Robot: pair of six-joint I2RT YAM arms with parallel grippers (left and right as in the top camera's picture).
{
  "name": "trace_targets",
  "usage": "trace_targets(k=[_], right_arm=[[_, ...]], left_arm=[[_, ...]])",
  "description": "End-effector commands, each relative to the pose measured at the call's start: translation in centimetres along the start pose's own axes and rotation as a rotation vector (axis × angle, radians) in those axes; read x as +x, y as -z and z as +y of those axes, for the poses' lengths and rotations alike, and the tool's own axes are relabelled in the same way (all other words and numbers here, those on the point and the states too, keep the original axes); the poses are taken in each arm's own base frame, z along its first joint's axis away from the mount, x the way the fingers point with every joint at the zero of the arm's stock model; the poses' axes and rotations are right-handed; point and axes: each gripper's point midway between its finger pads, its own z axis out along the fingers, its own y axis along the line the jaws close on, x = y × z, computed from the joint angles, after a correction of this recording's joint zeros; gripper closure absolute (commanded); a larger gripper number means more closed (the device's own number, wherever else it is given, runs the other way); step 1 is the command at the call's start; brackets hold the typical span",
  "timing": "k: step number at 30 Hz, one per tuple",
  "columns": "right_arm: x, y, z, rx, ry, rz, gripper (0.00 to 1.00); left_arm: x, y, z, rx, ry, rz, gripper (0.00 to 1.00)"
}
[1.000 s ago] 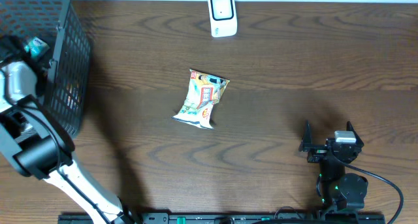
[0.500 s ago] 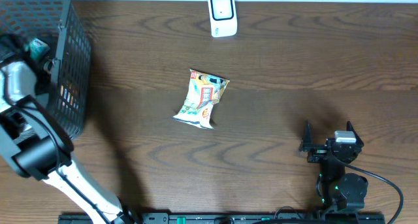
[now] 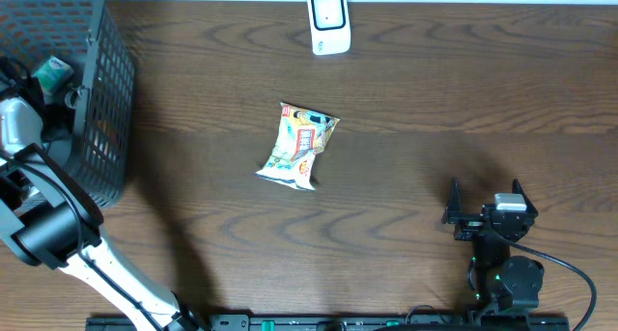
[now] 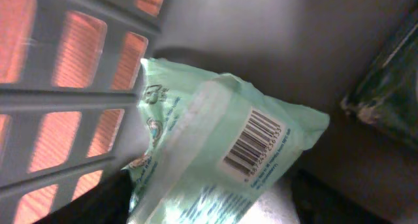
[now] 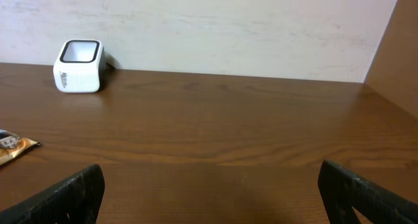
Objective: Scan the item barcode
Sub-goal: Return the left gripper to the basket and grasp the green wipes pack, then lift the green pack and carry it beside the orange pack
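Note:
A pale green packet (image 4: 222, 139) with a barcode (image 4: 251, 142) on its upper face lies inside the grey plastic basket (image 3: 106, 99). In the overhead view the packet (image 3: 53, 72) shows as a teal patch. My left gripper (image 4: 209, 208) reaches into the basket with one finger on each side of the packet. The packet fills the gap between them, and I cannot tell whether they press on it. The white scanner (image 3: 328, 22) stands at the table's far edge. My right gripper (image 3: 483, 201) rests near the front right, open and empty (image 5: 212, 191).
A colourful snack bag (image 3: 297, 146) lies mid-table, and its corner shows at the left of the right wrist view (image 5: 10, 145). The scanner (image 5: 80, 66) stands before a pale wall. A dark green package (image 4: 392, 87) lies in the basket beside the packet.
My left arm has shifted slightly left and lower inside the basket, and its fingers have drawn in a little around the packet. The right arm has not moved.

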Motion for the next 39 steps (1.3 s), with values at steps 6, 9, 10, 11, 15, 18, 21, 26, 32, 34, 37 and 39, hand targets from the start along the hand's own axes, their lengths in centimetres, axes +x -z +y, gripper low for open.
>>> trace_targets(k=[6,9,10,11,15,18,21,26,32,34,37,39], right_arm=[[0.1,0.0,0.1,-0.003,-0.002,0.003,0.01],[0.1,0.0,0.1,-0.003,-0.002,0.003,0.01],[0.1,0.0,0.1,-0.003,-0.002,0.003,0.01],[0.1,0.0,0.1,-0.003,-0.002,0.003,0.01],[0.1,0.0,0.1,-0.003,-0.002,0.003,0.01],[0.1,0.0,0.1,-0.003,-0.002,0.003,0.01],[0.1,0.0,0.1,-0.003,-0.002,0.003,0.01],[0.1,0.0,0.1,-0.003,-0.002,0.003,0.01],[0.1,0.0,0.1,-0.003,-0.002,0.003,0.01],[0.1,0.0,0.1,-0.003,-0.002,0.003,0.01],[0.1,0.0,0.1,-0.003,-0.002,0.003,0.01],[0.1,0.0,0.1,-0.003,-0.002,0.003,0.01]], left_arm=[[3.9,-3.5,-2.1,0.061,-0.009,0.129,0.69],[2.9,-2.5,-1.6,0.049,0.069,0.102,0.92],[2.3,-1.7,-1.2,0.042,0.116,0.082,0.93],[1.4,-0.8,-0.8,0.038,0.170,0.055,0.93],[-2.4,4.5,0.0,0.098,0.369,-0.085,0.93],[-6.6,12.7,1.1,0.201,0.529,-0.291,0.93],[-8.8,19.7,1.9,0.284,0.584,-0.452,0.93],[-9.3,30.8,3.4,0.398,0.737,-0.656,0.93],[-7.8,42.5,0.7,0.715,0.749,-0.794,0.93],[-7.1,45.5,-1.1,0.801,0.683,-0.823,0.93],[-5.8,48.5,-4.0,0.887,0.606,-0.825,0.93],[-4.9,49.7,-6.5,0.937,0.548,-0.799,0.93]])
